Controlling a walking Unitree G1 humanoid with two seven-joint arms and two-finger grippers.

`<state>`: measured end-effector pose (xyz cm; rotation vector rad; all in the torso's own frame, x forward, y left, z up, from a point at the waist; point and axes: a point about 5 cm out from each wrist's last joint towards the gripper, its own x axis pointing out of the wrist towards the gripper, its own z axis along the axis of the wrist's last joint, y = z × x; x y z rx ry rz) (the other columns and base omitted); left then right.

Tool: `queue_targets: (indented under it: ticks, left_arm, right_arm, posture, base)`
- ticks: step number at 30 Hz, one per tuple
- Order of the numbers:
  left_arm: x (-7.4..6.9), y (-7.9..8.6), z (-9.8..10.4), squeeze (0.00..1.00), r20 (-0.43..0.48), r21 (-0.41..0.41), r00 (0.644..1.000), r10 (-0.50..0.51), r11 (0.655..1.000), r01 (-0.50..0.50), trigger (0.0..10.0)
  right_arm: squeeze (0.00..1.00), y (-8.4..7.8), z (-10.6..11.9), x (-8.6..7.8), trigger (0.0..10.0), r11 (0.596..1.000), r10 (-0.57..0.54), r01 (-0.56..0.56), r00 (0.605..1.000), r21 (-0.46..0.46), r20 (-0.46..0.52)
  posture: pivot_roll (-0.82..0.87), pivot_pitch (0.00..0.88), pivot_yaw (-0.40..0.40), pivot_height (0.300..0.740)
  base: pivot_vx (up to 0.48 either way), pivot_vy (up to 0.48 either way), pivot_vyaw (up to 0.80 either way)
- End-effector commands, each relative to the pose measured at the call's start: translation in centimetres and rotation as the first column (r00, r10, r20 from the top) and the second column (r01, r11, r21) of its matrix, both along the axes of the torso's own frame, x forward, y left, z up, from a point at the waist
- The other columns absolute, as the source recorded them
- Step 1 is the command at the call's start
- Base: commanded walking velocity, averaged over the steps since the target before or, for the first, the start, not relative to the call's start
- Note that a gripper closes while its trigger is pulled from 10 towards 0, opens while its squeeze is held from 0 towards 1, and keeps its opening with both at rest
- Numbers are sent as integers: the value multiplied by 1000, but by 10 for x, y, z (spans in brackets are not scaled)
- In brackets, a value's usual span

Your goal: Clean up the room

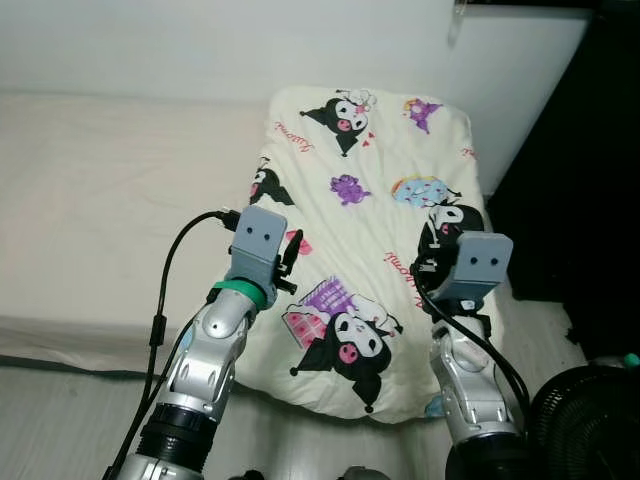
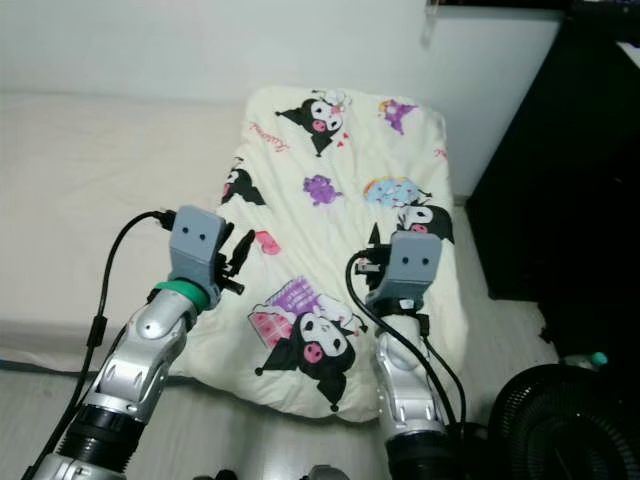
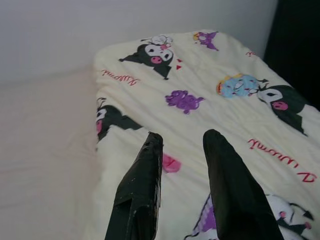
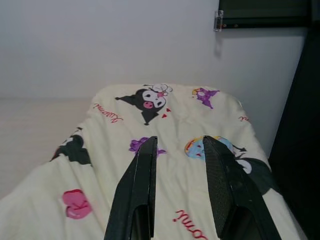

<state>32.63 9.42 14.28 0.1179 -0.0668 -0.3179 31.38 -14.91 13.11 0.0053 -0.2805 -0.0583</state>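
With both arms raised over the bed's [image 1: 90,200] end, the cartoon-print blanket [image 1: 370,200] lies spread from the wall to the front edge. Left gripper [image 3: 182,145] and right gripper [image 4: 177,145] hover parted, empty, probably positioned for straightening.

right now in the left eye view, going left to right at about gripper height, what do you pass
bare cream mattress → left gripper, open above the blanket's left edge → cartoon-print blanket → right gripper, open above the blanket's right side → dark furniture
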Motion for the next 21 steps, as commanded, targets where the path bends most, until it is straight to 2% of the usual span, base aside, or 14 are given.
queue_targets:
  ticks: [1, 14, 21]
  left_arm:
    - [-1, 5, -8, 0, -32, 18, 999, 19, 1000, -18, 10000]
    - [-1, 4, -6, 0, -18, 22, 1000, 7, 1000, -7, 10000]
    - [-4, 3, -11, 0, -35, 24, 999, -9, 1000, 10, 10000]
  right_arm:
    - [0, 6, -4, -1, 10000, 1000, 18, -18, 1000, 4, -14]
    - [0, 7, -5, -1, 10000, 1000, 21, -21, 1000, 7, -18]
    - [0, 9, -7, -2, 10000, 1000, 28, -28, 999, 7, -25]
  posture:
    - [-57, 56, 72, 739]
    - [-58, 59, 77, 739]
    - [-55, 67, 80, 739]
  base:
    - [0, 0, 0]
    - [0, 0, 0]
    - [0, 0, 0]
